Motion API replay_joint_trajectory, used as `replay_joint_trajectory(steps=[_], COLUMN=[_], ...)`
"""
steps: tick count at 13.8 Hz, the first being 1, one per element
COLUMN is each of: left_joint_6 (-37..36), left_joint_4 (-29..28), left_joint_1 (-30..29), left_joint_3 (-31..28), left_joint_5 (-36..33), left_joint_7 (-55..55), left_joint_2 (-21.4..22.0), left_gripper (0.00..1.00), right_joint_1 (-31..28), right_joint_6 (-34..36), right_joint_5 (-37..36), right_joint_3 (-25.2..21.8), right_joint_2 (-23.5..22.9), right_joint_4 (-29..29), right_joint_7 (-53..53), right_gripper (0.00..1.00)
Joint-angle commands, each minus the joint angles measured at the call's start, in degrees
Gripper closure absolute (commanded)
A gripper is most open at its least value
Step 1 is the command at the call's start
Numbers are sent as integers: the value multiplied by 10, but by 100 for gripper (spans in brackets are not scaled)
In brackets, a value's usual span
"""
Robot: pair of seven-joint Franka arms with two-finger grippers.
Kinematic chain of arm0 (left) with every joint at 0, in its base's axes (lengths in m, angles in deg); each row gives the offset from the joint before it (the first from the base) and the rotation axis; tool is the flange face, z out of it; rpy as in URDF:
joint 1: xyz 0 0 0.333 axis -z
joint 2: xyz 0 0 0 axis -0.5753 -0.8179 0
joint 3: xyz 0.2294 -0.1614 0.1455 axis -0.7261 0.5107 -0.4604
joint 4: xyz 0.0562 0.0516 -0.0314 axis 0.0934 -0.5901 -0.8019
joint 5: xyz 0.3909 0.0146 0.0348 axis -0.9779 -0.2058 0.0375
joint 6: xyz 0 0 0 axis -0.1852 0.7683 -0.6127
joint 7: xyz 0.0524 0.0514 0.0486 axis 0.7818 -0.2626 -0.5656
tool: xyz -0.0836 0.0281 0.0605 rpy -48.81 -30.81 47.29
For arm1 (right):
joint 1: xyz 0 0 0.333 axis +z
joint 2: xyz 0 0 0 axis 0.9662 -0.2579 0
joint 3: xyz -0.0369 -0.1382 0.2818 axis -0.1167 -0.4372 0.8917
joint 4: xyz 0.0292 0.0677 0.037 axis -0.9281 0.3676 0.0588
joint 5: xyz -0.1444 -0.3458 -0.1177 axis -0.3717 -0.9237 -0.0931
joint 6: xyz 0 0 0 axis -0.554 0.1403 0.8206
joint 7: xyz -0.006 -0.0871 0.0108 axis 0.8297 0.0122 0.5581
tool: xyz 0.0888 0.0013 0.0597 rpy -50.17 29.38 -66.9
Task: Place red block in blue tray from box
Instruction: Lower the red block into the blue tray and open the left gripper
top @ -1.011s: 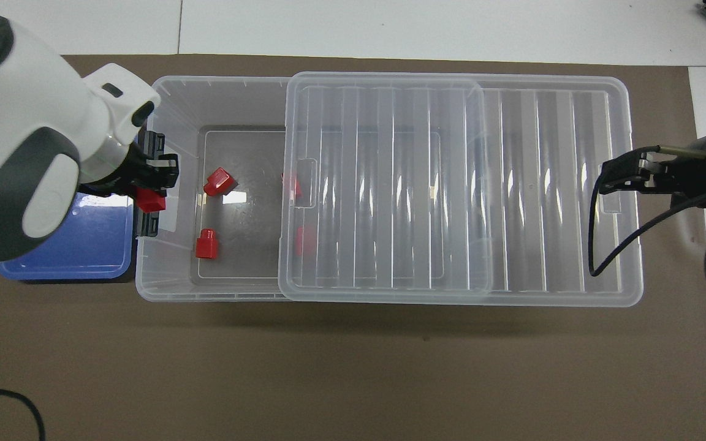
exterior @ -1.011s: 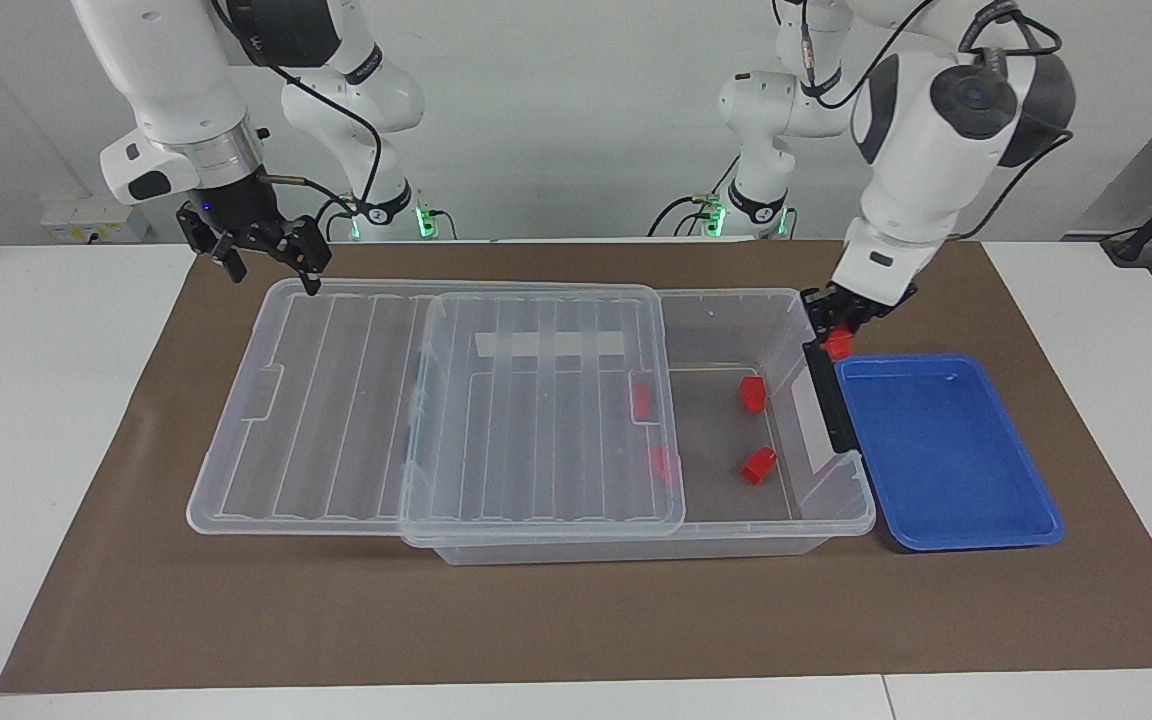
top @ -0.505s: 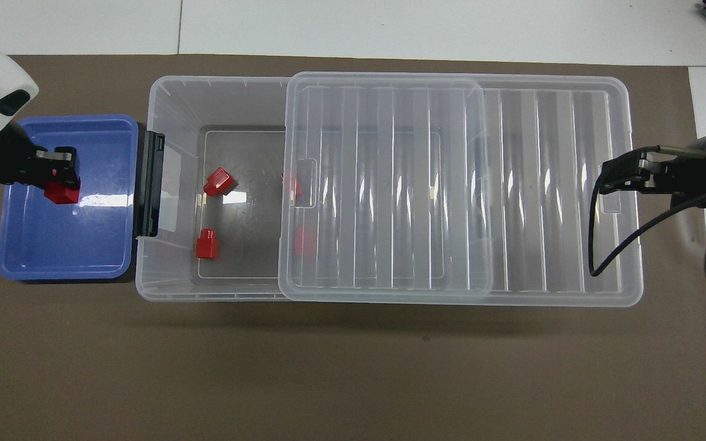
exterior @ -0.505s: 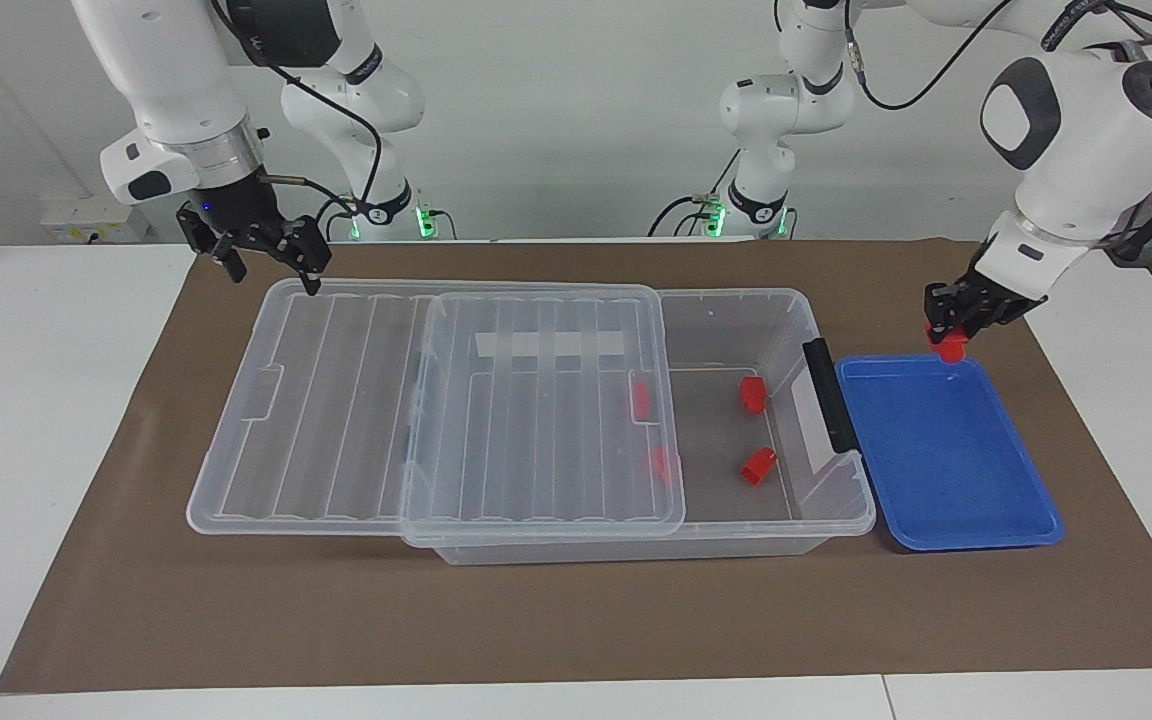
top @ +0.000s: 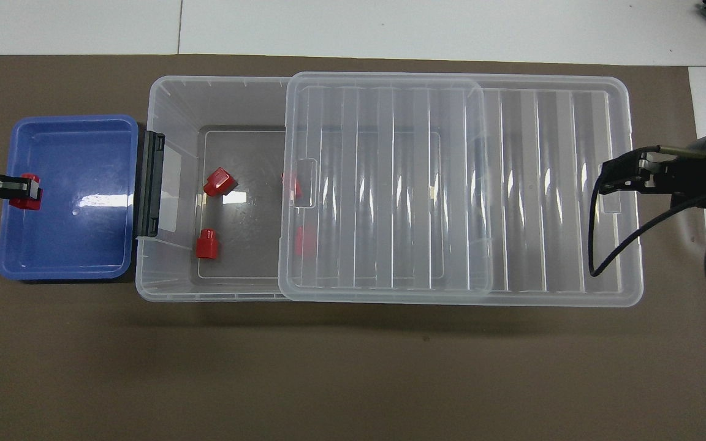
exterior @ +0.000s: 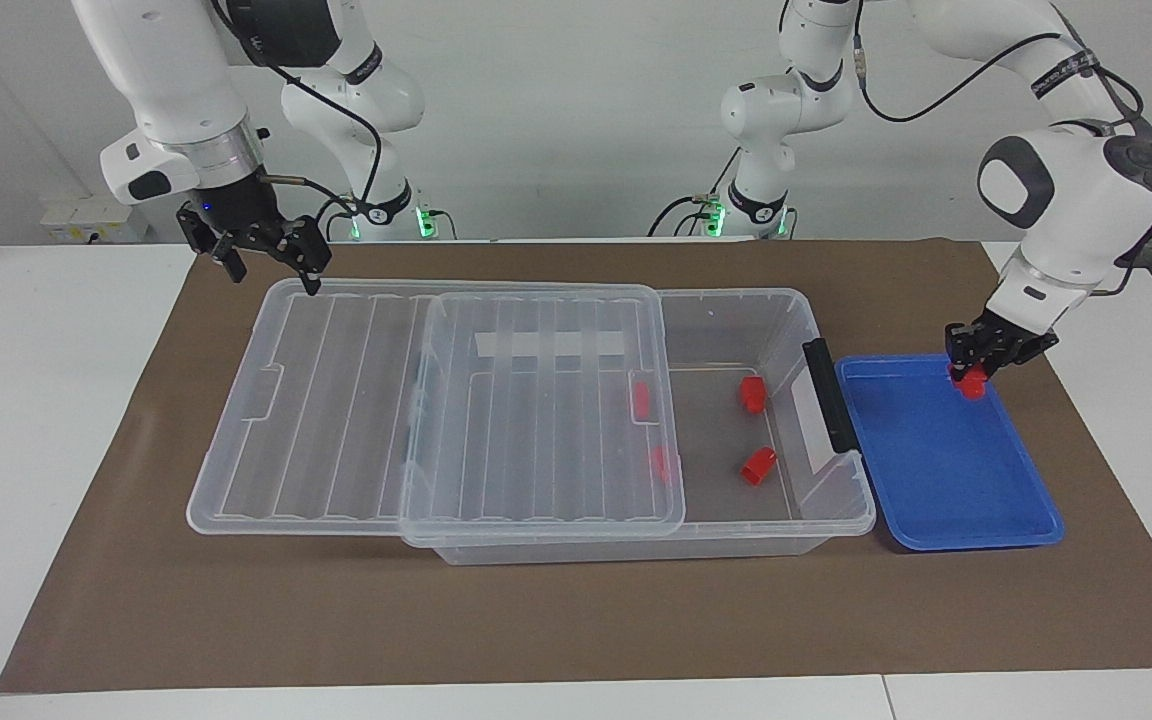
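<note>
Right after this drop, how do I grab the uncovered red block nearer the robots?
Probably from straight above, through the uncovered end of the box, closing across the wide body of the block: it lies flat, square to the walls, narrow end away from the robots, clear of the lid.

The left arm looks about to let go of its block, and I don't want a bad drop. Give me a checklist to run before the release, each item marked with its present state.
1. Red block gripped by left gripper: ok.
2. Block over the blue tray, inside its rim: ok, though close to the rim at the left arm's end of the table.
3. Block resting on the tray floor: cannot tell.
4. Landing spot bare: ok, no other piece in the tray.
5. Right gripper out of the way: ok, waiting over the lid corner at the right arm's end.
6. Box open for the next pick: ok, lid slid aside, two blocks uncovered.
</note>
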Motion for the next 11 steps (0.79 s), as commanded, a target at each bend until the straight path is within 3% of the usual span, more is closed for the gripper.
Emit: replay_joint_trajectory(steps=[1, 6, 11], left_joint_6=[74, 144, 166], left_joint_4=[-46, -49, -52], left_joint_1=[-8, -20, -34], left_joint_3=[5, 5, 5], left_joint_5=[8, 22, 22], left_joint_7=[-11, -11, -11], left_joint_2=[-9, -80, -105], left_gripper=[100, 100, 100], right_joint_1=[-3, -3, -3], right_joint_6=[-6, -6, -6], right_joint_5=[7, 7, 7], right_joint_3=[2, 2, 2], right_joint_2=[12, 12, 12], right_joint_4=[13, 13, 13], right_joint_7=[2, 2, 2], right_gripper=[0, 0, 0])
